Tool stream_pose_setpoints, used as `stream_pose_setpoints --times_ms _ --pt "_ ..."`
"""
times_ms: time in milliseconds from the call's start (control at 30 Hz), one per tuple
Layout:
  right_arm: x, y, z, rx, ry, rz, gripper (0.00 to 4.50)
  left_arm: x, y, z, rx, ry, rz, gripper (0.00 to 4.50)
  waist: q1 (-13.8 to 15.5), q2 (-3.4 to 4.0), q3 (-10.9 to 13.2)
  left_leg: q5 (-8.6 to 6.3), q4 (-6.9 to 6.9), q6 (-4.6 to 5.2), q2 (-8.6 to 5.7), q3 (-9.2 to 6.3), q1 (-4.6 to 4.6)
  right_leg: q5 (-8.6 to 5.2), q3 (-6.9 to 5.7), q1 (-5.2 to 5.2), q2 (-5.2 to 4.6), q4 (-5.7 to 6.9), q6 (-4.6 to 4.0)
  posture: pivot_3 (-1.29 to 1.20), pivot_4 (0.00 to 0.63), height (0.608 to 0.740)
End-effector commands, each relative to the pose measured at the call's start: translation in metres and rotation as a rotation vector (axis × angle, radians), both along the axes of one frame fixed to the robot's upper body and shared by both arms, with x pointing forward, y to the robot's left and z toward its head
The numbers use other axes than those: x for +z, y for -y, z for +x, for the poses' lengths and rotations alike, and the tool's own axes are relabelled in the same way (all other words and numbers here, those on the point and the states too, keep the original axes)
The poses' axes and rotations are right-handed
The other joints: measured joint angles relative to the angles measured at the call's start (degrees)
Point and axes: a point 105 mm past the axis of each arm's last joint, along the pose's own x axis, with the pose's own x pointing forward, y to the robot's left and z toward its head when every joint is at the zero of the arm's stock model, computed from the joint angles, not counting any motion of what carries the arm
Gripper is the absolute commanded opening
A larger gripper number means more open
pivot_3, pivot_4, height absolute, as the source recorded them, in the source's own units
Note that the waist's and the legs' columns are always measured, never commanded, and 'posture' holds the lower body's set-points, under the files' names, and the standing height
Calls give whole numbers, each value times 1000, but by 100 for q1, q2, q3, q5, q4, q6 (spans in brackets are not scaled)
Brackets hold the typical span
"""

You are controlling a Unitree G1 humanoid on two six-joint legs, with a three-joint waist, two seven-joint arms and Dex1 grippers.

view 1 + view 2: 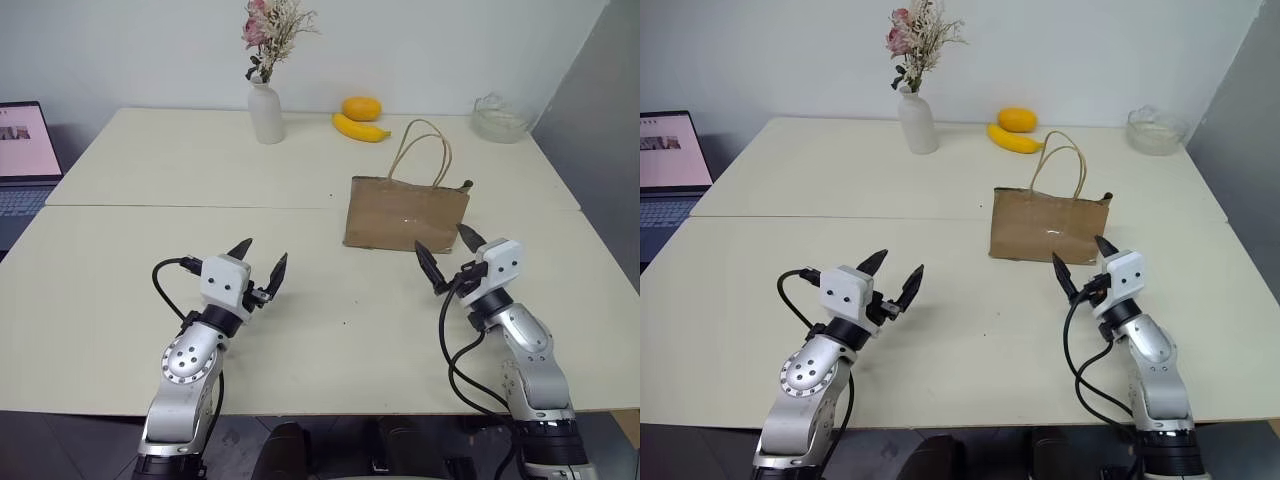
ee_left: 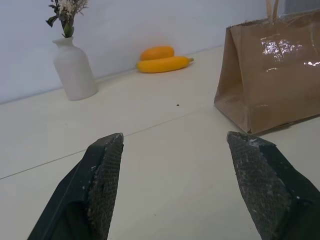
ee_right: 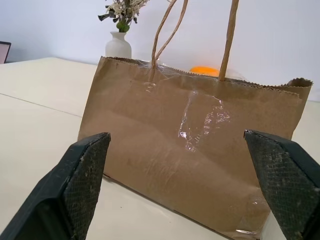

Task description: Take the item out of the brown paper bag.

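Hovering with jaws spread, right gripper (image 1: 451, 251) faces brown paper bag (image 1: 405, 213); left gripper (image 1: 261, 262) points left of it.

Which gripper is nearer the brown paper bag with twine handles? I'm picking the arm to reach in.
Right. The right gripper hovers open just before the brown paper bag; the left gripper sits open, well off to its left.

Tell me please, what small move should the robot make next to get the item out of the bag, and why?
Probably raise the right tool above the brown paper bag and over its top edge. The bag stands upright just beyond this open tool, handles up, and the item inside is hidden, so entry must come from above. The left tool is open too, farther away.
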Motion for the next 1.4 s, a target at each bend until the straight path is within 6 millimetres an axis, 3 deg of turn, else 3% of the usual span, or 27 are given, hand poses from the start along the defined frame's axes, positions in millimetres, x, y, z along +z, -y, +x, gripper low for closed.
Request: stream_pose_setpoints --times_ms 33,533,967,1100,1233,1400 --pt "12 0 -1 1 58 2 4500 12 0 -4 -16 57 -25 3467 0 0 0 0 0 0 0 0 0 0 0 0 0 0 0 0 150 740" --pt "10 1 -1 -11 56 -7 4500 16 3 -2 -24 73 -7 3467 0 0 0 0 0 0 0 0 0 0 0 0 0 1 0 0 150 740" --pt "12 -2 2 -8 61 -22 4500 32 9 -15 -188 81 -72 3467 -2 0 0 0 0 0 0 0 1 0 0 0 0 1 0 0 150 740" --pt "31 -3 5 -17 108 -41 4500 35 7 -12 -186 84 -83 3467 -1 0 0 0 1 0 0 0 1 0 0 0 0 2 0 0 150 740" --pt "71 -7 9 -33 206 -82 4500 42 10 -11 -208 98 -89 3467 -4 2 1 0 2 0 -1 1 1 0 1 0 1 3 0 0 150 740" --pt "111 -7 28 -106 262 -258 4500 53 22 -9 -268 104 -118 3467 -2 1 1 0 3 0 -2 -1 0 0 -1 0 2 4 0 0 150 740"
